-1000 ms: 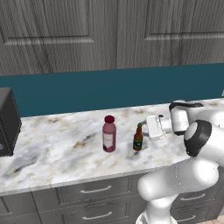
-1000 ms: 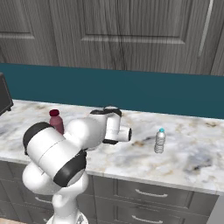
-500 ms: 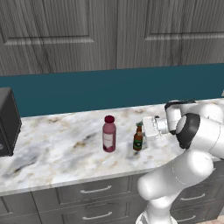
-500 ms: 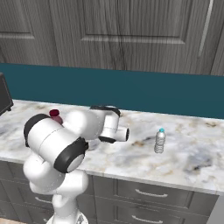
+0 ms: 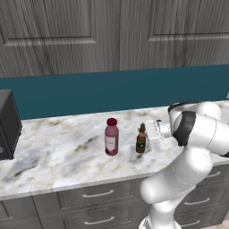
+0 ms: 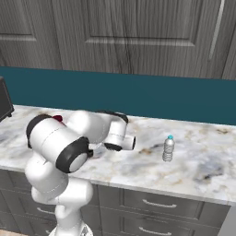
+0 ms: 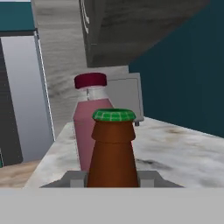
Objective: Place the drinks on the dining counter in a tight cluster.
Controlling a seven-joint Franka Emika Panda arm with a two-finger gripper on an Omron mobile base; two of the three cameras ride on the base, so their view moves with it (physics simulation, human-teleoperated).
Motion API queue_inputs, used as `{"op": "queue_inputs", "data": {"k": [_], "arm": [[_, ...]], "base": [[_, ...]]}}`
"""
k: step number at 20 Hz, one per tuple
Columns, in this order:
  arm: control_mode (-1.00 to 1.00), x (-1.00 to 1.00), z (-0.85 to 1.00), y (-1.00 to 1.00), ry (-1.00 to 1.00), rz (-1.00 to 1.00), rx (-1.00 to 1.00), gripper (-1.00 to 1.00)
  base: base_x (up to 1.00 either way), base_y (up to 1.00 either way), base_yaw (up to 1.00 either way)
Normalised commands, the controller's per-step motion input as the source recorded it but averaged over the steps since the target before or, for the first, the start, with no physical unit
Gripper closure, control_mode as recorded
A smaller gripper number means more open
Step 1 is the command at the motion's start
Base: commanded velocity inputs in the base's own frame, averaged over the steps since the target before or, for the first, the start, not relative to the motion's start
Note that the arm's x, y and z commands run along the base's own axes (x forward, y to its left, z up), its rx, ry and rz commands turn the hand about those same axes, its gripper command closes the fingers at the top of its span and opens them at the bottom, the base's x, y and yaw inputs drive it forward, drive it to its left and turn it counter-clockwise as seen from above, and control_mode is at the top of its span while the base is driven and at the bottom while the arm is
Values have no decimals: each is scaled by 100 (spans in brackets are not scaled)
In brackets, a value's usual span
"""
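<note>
- Gripper (image 5: 147, 136) is clamping the brown beer bottle (image 5: 141, 139) at its neck — bottle standing upright on the marble counter (image 5: 58, 152).
- Juice bottle (image 5: 111, 137) is sitting just beside it.
- Water bottle (image 6: 168, 148) is standing well apart.

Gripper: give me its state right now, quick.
Gripper: shut on the beer bottle, fingers on either side of its neck; the bottle stands on the counter beside the juice bottle.
</note>
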Motion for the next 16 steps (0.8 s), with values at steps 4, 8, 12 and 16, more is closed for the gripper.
{"op": "queue_inputs", "data": {"k": [4,8,12,16], "arm": [[-100,-15,41,-1,6,6,1,100],[-100,-27,50,0,0,2,-5,100],[-100,-34,23,0,0,0,-7,100],[-100,-23,22,1,1,0,-2,100]], "base": [[0,0,0],[0,0,0],[0,0,0],[0,0,0]]}}
